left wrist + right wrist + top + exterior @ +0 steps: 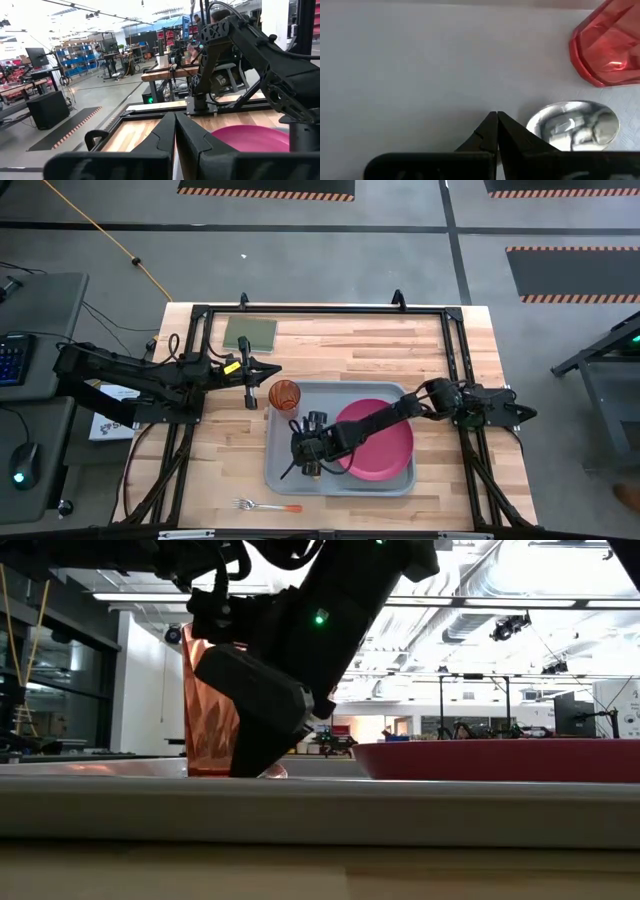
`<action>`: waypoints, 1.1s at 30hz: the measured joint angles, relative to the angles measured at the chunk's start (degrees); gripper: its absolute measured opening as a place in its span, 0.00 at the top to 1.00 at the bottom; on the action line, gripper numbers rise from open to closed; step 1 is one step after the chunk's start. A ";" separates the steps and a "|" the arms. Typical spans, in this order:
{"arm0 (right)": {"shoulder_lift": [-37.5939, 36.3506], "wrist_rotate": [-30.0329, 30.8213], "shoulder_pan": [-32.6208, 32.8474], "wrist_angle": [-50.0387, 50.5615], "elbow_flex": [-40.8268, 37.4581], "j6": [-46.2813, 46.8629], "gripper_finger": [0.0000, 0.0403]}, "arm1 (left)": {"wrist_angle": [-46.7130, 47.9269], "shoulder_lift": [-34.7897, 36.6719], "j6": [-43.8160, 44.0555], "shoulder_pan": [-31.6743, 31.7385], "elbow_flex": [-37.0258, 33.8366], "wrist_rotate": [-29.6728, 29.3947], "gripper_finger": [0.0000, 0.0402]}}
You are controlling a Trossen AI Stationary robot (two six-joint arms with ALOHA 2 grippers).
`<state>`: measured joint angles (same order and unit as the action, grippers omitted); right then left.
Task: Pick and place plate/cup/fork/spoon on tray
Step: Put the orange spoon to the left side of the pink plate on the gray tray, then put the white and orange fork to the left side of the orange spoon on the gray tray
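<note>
Steel fork [262,506] off tray [280,470]: light, slick; take handle. Right hand [497,116] pinched empty beside spoon [574,125]; left hand [175,120] pinched empty.

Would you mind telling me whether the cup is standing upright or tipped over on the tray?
Upright. The cup stands on its base in the low view, and from above its round mouth faces up at the tray's corner nearest the left arm.

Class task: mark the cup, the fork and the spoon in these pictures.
cup [285,394], high view, its open mouth.
fork [266,506], high view, mid-shaft on the table.
spoon [572,125], right wrist view, its silver bowl.
</note>
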<state>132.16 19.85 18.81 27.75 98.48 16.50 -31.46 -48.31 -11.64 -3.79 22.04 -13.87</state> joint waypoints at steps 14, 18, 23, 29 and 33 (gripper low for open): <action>0.00 7.01 -0.06 4.14 0.00 -0.07 1.00 | 0.04 -0.01 0.02 -0.02 0.00 0.00 0.99; -0.02 7.16 -0.06 4.61 0.00 -0.18 1.00 | 0.04 -0.02 0.04 -0.02 0.00 0.00 0.99; -1.41 9.70 0.25 4.85 0.00 -3.47 1.00 | 0.04 -0.02 0.04 -0.02 0.00 0.00 0.99; -4.80 11.41 1.57 5.36 0.02 -6.25 1.00 | 0.07 0.00 0.06 -0.02 0.00 0.00 0.99; -6.74 9.78 2.59 11.32 0.02 -5.75 1.00 | 0.22 0.00 0.31 -0.02 0.00 0.00 0.99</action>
<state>125.42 29.63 21.40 39.06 98.50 10.75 -31.24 -48.31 -11.33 -3.81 22.04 -13.87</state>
